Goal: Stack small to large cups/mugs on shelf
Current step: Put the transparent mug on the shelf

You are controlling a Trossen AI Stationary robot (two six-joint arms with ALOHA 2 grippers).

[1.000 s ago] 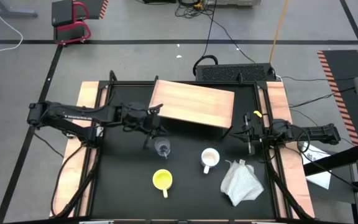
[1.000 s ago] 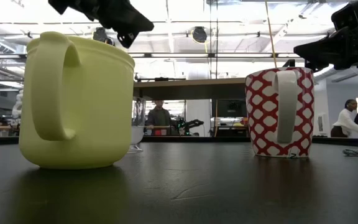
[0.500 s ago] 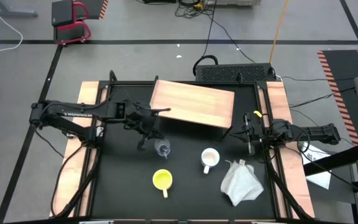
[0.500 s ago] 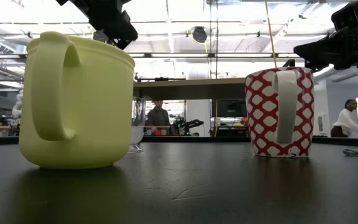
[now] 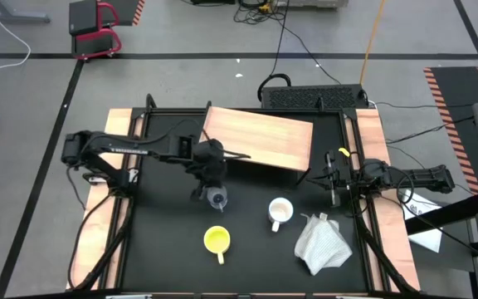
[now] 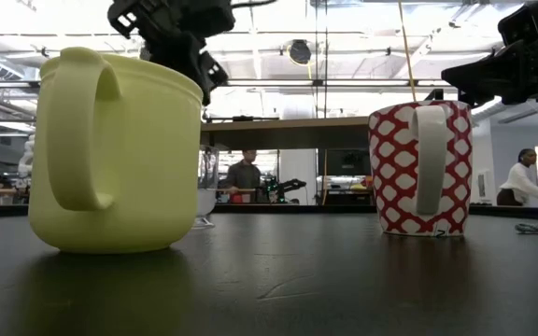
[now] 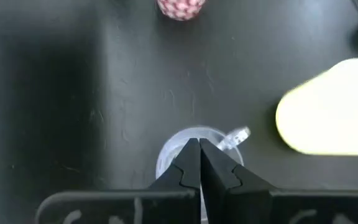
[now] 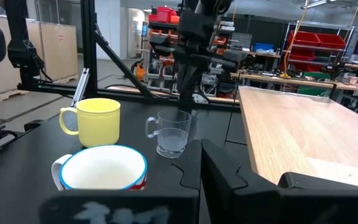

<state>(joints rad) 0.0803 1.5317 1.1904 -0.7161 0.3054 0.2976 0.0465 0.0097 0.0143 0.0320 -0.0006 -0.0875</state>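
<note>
Clear glass cup (image 5: 217,198) stands on the desk (image 5: 164,249) just before the shelf (image 5: 260,137). Left pincer (image 7: 198,158), fingers pressed together, hovers directly above it; approach step. Next: open, descend, grip.

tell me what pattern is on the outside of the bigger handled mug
The white mug has a red and white lattice pattern outside, with a plain white handle; the low view shows it best.

Some readable text

The lettering "TROSSEN" can be made out on the left arm in these views.
</note>
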